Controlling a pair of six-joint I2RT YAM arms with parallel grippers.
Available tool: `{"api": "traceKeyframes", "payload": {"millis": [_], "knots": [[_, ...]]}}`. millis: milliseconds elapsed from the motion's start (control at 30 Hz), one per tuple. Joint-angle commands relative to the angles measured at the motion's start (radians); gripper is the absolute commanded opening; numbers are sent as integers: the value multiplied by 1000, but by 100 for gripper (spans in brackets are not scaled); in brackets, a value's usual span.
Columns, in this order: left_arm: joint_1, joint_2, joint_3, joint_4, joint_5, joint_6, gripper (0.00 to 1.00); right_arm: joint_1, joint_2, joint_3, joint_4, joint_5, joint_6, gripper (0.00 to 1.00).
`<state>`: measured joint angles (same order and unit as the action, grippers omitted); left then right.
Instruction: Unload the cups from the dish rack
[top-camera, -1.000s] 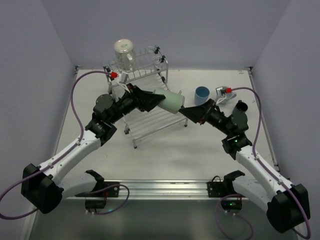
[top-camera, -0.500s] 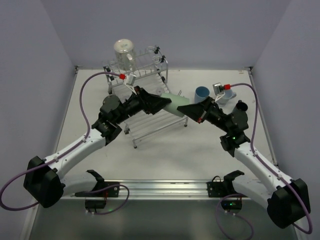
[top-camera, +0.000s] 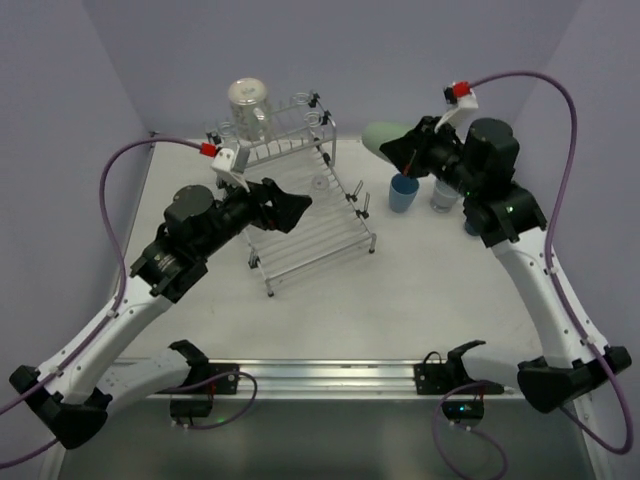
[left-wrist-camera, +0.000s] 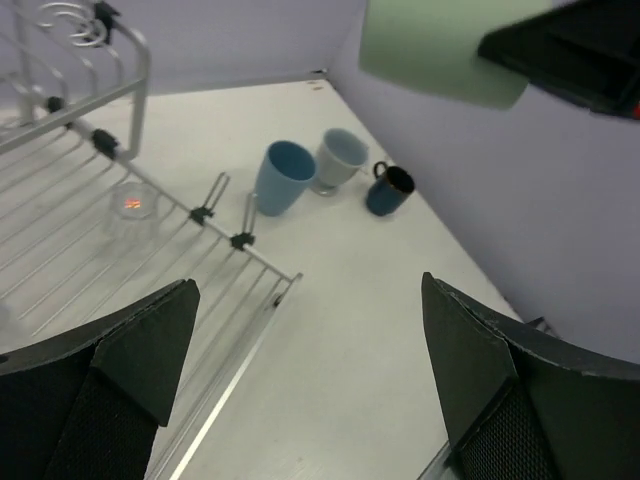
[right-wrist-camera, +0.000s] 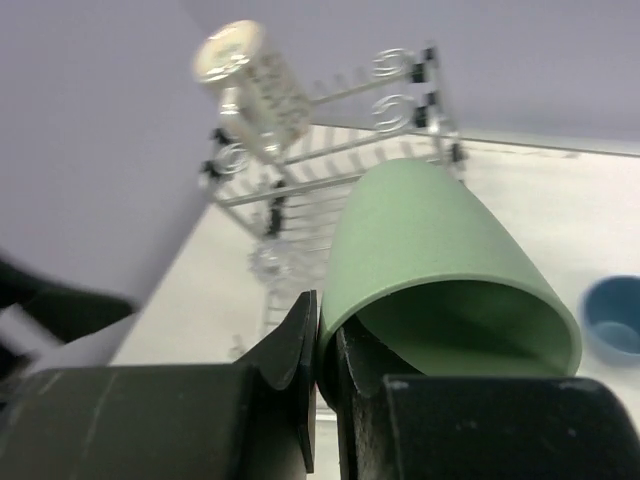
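Well, from the left: the left jaws are spread wide and empty, hanging above the left side of the rack (top-camera: 318, 232). A small glass (top-camera: 320, 184) sits on the sloping rods just beyond them, and a big glass (top-camera: 247, 100) is perched high on the back left corner. If those open jaws drop or swing carelessly, we think they could catch a rod and jolt the whole rack. That could send the small glass sliding down the slope or tip the big one off its perch.

Further right, the green cup (top-camera: 384, 136) is out of the rack and up in the air, tipped on its side. The right jaws are pinching only its rim, with one finger inside the wall and one outside. That is a thin hold on a smooth, curved wall, and most of the cup's weight hangs away from it. A quick turn of the wrist could therefore let it pivot or slip free.

Below it on the surface (top-camera: 400, 290) stand the blue cup (top-camera: 403, 192), the grey mug (top-camera: 444, 195) and the dark mug (left-wrist-camera: 390, 189), all close together. If the green cup is dropped, or set down too near them, we expect it would knock one over. We would also want it turned upright before letting go, or it may roll.
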<state>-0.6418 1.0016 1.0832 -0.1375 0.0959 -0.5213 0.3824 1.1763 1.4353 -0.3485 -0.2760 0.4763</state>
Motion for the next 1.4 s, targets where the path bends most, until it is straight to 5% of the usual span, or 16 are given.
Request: {"api": "traceKeyframes", "payload": {"millis": [0, 233, 467, 1367], "knots": [[-1, -98, -5, -252, -168, 178, 100, -11, 158, 190, -391, 257, -275, 0], [-1, -176, -120, -266, -235, 222, 100, -50, 451, 566, -647, 420, -380, 0], [-2, -170, -161, -225, -249, 236, 100, -79, 700, 838, -816, 423, -436, 0], [-1, -132, -209, -185, -246, 227, 100, -120, 876, 735, -738, 255, -435, 0]]}}
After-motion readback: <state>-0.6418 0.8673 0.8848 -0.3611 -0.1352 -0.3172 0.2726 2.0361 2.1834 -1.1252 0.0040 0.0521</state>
